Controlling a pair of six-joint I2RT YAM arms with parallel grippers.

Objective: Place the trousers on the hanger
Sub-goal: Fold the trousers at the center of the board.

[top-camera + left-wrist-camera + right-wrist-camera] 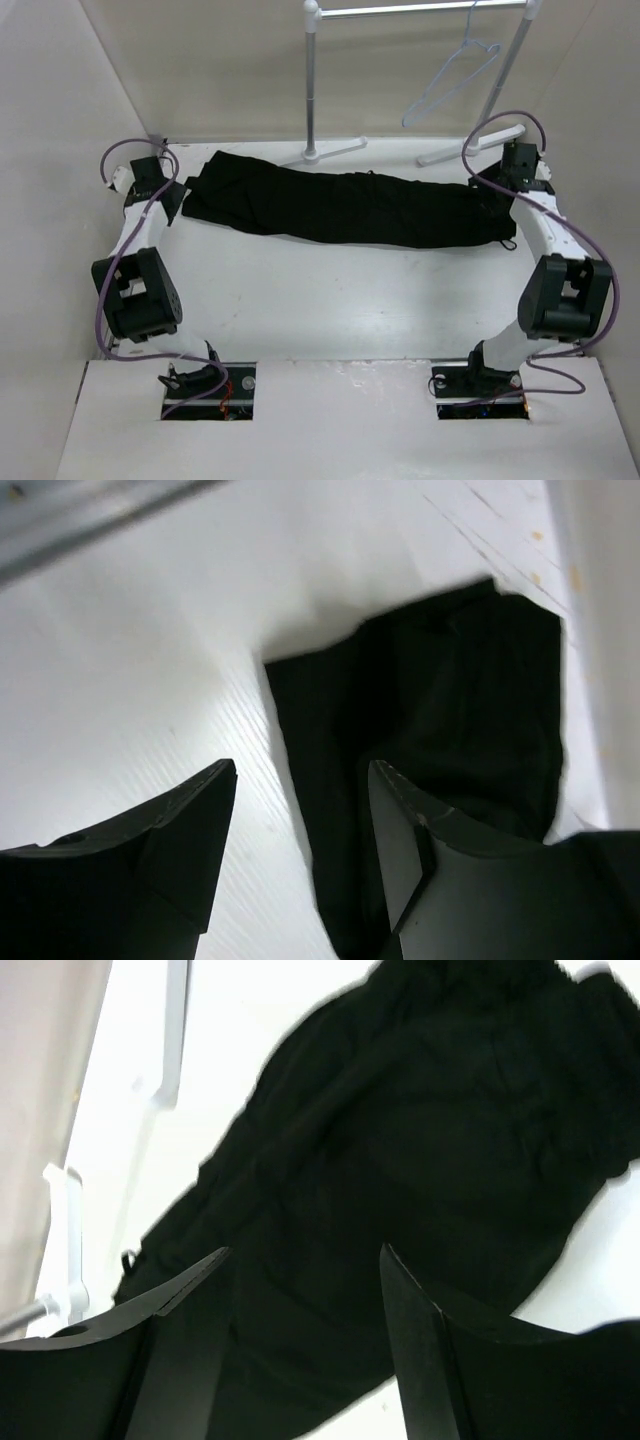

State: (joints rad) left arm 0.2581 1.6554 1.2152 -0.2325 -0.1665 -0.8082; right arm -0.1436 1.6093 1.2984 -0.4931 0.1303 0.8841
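Right wrist: trousers [430,1140] beneath gripper [305,1248]

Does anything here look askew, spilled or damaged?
Only the hanger stands out: it hangs tilted from the rack rail, not level. The trousers lie spread flat across the table; nothing spilled.
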